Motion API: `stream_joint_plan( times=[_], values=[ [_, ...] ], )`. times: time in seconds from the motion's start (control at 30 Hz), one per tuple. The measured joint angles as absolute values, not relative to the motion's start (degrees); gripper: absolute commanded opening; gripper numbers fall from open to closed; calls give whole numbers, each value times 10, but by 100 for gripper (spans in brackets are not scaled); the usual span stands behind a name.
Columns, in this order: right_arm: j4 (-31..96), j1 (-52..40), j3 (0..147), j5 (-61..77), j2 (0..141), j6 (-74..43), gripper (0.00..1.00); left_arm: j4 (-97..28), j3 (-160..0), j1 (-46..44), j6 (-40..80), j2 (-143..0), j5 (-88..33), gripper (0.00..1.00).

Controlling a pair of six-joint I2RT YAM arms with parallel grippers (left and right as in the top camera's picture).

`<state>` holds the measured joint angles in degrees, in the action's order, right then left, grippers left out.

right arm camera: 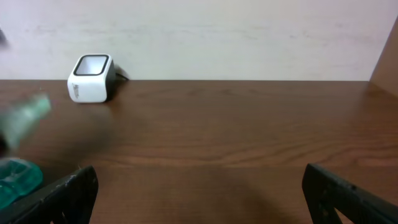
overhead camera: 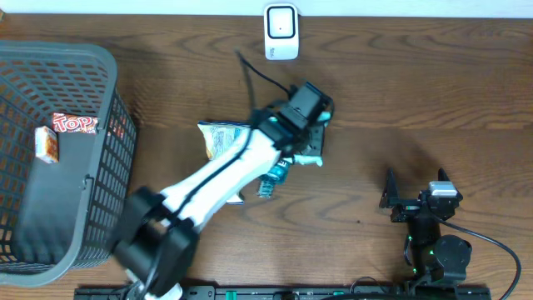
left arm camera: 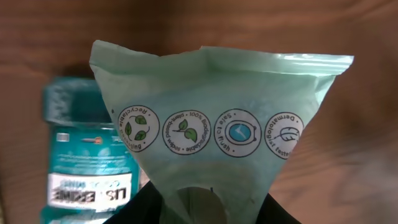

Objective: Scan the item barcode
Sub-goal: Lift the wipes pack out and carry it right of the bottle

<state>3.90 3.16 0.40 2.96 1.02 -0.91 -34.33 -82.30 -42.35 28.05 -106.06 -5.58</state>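
Green pouch (left arm camera: 217,124) pinched in the left gripper (overhead camera: 310,137), mid-table
Scanner (overhead camera: 281,32) sits at 12 o'clock from it, well apart; mouthwash bottle (overhead camera: 273,179) near, at 8 o'clock; right gripper (overhead camera: 415,187) at 4 o'clock, jaws wide, holding nothing

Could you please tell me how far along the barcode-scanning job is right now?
Done: the left gripper is shut on the green wipes pouch, above the Listerine bottle. In hand: the pouch hangs short of the white scanner. Left: presenting its barcode to the scanner. The right gripper sits open, apart.
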Motion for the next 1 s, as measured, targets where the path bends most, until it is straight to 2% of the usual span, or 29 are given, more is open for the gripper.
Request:
stream_joint_plan(
  times=[0.07, 0.1, 0.17, 0.23, 0.27, 0.47, 0.6, 0.8, 1.0],
  values=[
    [39, 32, 4, 29, 10, -9, 99, -346, -823, -428, 277, -1094, -53, 35],
    [39, 32, 4, 29, 10, -9, 99, -348, -823, -429, 275, -1105, -53, 41],
    [39, 32, 4, 30, 10, -9, 99, -355, -823, -429, 272, -1126, -52, 61],
    [39, 32, 4, 29, 10, -9, 99, -361, -823, -429, 272, -1139, -51, 84],
    [39, 32, 4, 29, 10, -9, 99, -366, -823, -429, 269, -1140, -50, 99],
    [39, 32, 4, 29, 10, -9, 99, -493, -872, -427, 267, -1098, -46, 98],
    [39, 32, 4, 29, 10, -9, 99, -549, -952, -410, 267, -1005, -45, 98],
    [39, 32, 4, 30, 10, -9, 99, -566, -980, -345, 268, -825, -36, 98],
    [39, 32, 4, 29, 10, -9, 99, -631, -980, -268, 270, -731, 11, 98]
  ],
)
